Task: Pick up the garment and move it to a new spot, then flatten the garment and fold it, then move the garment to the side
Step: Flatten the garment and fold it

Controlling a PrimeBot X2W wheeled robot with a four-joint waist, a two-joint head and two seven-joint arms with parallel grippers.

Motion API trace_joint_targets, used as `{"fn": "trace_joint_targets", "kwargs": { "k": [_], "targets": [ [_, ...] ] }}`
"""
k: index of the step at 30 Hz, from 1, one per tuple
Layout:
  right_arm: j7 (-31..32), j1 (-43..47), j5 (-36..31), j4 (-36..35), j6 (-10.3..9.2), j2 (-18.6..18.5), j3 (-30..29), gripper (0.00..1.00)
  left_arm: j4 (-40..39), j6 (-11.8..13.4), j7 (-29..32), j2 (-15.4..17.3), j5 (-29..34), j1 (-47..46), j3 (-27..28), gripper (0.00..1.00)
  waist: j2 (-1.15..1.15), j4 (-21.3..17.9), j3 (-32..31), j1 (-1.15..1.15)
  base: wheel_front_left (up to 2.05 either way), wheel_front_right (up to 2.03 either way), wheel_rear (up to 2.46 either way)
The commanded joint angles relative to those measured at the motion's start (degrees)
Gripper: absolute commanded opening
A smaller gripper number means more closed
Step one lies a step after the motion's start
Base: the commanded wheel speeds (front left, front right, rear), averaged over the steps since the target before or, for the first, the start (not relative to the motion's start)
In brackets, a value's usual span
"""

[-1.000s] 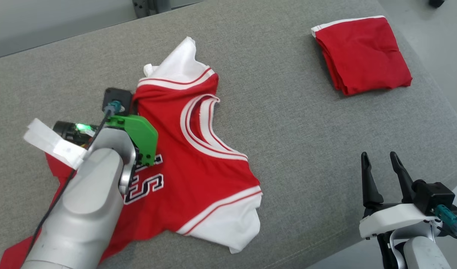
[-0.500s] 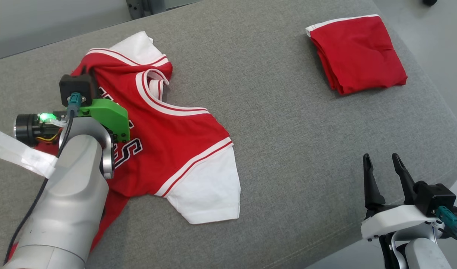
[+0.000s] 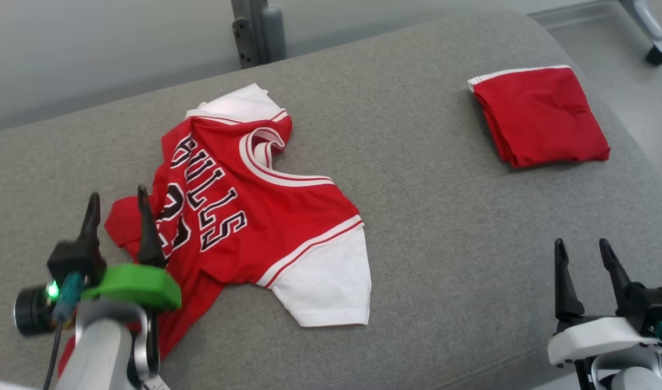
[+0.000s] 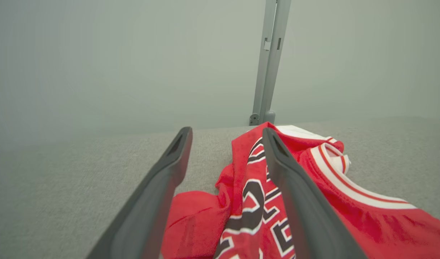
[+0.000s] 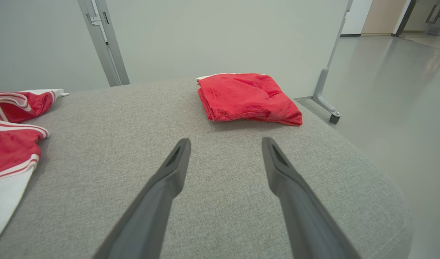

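Left gripper (image 3: 118, 195), 8 o'clock, and right gripper (image 3: 581, 245), 4 o'clock: both wide, empty. Jersey (image 3: 255, 216) lies rumpled on the couch (image 3: 417, 189), towards 10 o'clock; folded cloth (image 3: 542, 116) at 2 o'clock. To flatten, pinch opposite edges low and draw apart evenly.

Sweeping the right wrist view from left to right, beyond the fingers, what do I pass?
Red and white jersey → grey upright metal post → folded red garment → pale frame leg with a small caster.
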Motion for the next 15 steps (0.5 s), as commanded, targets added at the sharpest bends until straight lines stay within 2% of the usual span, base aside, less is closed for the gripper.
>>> {"fn": "trace_joint_targets", "kwargs": {
  "k": [1, 3, 5, 8, 12, 15],
  "targets": [
    [0.0, 1.1, -0.5, -0.7, -0.02, -0.2, -0.9, 1.0, -3.3, 0.6, -0.1, 0.1, -0.3, 4.4, 1.3, 1.0, 0.0, 4.7, -3.9, 0.0, 0.0, 0.0, 0.0],
    [0.0, 2.0, -1.2, -1.1, -0.02, -0.2, -1.6, 1.0, -6.8, 1.1, -0.2, 0.8, 0.0, 11.2, 2.5, 1.0, 0.0, 6.7, -5.0, 0.0, 0.0, 0.0, 0.0],
    [0.0, 2.6, -2.0, -1.3, -0.02, -0.1, -2.4, 1.0, -10.1, 0.9, -0.2, -0.3, -0.5, 16.0, 4.3, 1.0, 0.0, 8.6, -5.9, 0.0, 0.0, 0.0, 0.0],
    [0.0, 3.3, -3.0, -1.1, -0.02, -0.1, -2.6, 1.0, -12.6, -0.7, -0.1, -1.5, 0.8, 22.3, 6.6, 1.0, 0.0, 11.1, -7.6, 0.0, 0.0, 0.0, 0.0],
    [0.0, 3.5, -3.3, -0.8, -0.02, -0.2, -2.2, 1.0, -14.6, -4.6, -0.1, -3.9, 3.3, 27.9, 9.2, 1.0, 0.0, 13.4, -8.8, 0.0, 0.0, 0.0, 0.0],
    [0.0, 3.7, -3.0, -0.4, -0.02, -0.2, -1.6, 1.0, -15.6, -9.4, -0.1, -5.9, 5.2, 30.5, 11.6, 1.0, 0.0, 14.5, -9.3, 0.0, 0.0, 0.0, 0.0]
  ]
}}
